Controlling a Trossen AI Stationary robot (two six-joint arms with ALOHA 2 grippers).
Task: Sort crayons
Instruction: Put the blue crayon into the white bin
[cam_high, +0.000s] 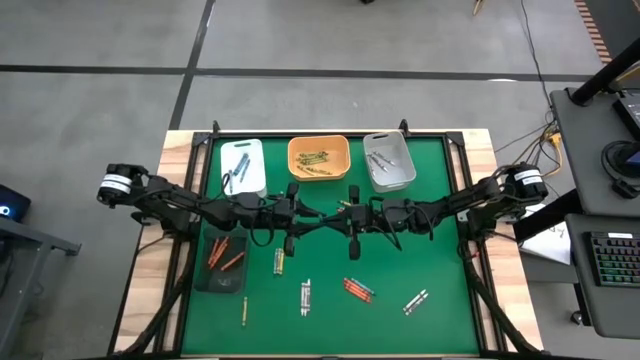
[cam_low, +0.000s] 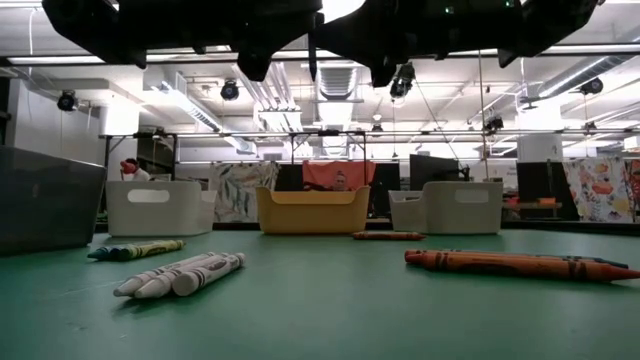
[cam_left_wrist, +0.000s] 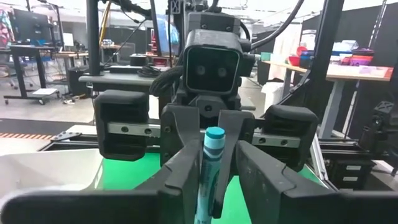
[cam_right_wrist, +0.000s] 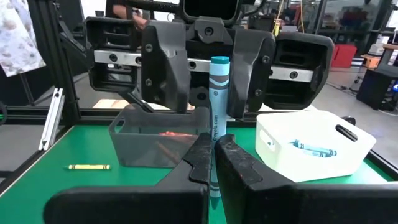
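A blue-teal crayon (cam_right_wrist: 216, 106) is held upright high above the green mat, between my two grippers, which face each other over the table's middle. My right gripper (cam_right_wrist: 214, 155) is shut on it; it also shows in the high view (cam_high: 332, 213). My left gripper (cam_right_wrist: 208, 81) is open. Its two fingers stand on either side of the crayon's free end (cam_right_wrist: 219, 62) without touching it; it also shows in the high view (cam_high: 316, 214). In the left wrist view the crayon (cam_left_wrist: 208, 174) stands upright. My right gripper pinches the crayon's paper-wrapped shaft (cam_right_wrist: 215, 144) between its two fingertips. The fingers come level from the table's right and lie across the crayon. The crayon is lifted clear and upright, and its free end sticks up above the fingertips.
At the back stand a white tray (cam_high: 243, 165) with blue crayons, an orange tray (cam_high: 319, 157) with yellow-olive ones and a grey tray (cam_high: 389, 162). A dark tray (cam_high: 222, 260) at the left holds red-orange crayons. Loose crayons (cam_high: 358, 290) lie on the mat's near half.
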